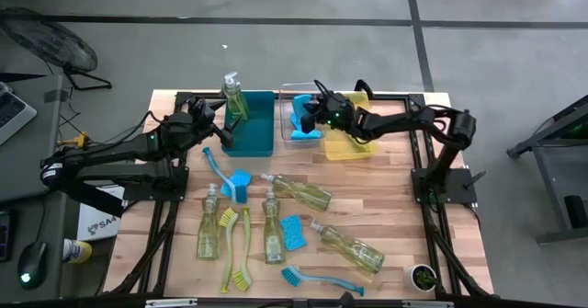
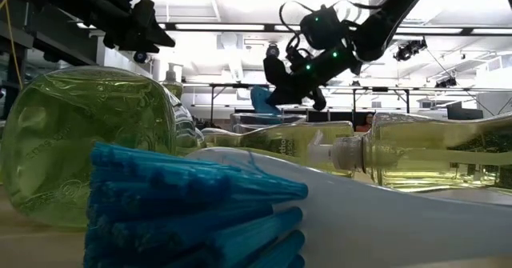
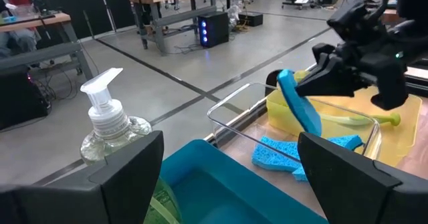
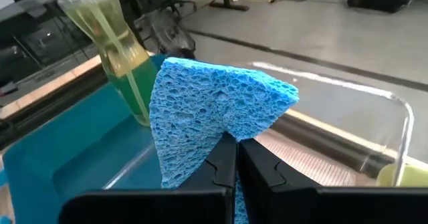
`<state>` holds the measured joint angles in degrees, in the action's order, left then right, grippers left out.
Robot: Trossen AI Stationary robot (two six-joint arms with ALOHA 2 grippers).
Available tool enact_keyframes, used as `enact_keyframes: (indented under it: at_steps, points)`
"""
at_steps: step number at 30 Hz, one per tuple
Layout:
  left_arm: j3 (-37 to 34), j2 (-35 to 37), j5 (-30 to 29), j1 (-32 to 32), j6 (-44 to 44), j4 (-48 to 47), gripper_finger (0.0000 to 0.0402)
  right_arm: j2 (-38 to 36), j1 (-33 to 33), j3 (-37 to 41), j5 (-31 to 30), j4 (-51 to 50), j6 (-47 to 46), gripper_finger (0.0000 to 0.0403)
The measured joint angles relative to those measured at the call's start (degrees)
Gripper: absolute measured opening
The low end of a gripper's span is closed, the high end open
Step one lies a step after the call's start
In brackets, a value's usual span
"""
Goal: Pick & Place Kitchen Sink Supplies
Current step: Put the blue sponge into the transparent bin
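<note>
My right gripper is pinching a blue sponge by its lower edge, fingers fully closed on it, and is holding it in the air above the clear bin. Below it, another sponge is lying on that bin's floor. The yellow bin is touching the clear bin's right side and is holding a yellow-green brush.

My left gripper is hovering with its fingers spread wide and holding nothing, at the near edge of the teal bin. A soap bottle is standing upright in that bin's back corner, just beside my left fingers.

The teal and clear bins are standing side by side with a narrow gap between their rims.

Toward the table's front, four bottles, four brushes and two sponges are lying close together on the wooden table.
</note>
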<state>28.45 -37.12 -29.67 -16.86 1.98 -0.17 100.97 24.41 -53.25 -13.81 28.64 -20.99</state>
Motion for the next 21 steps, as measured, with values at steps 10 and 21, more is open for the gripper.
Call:
enact_keyframes:
  at_steps: [10,21]
  points:
    - [0.0,0.0,0.0,0.0,0.0,0.0,0.0339,1.4,0.4,0.0,2.0,-1.4,-1.4,0.0000]
    - [0.0,0.0,-1.1,0.0,0.0,0.0,0.0339,1.4,0.3,0.0,1.9,-5.4,-6.2,0.0005]
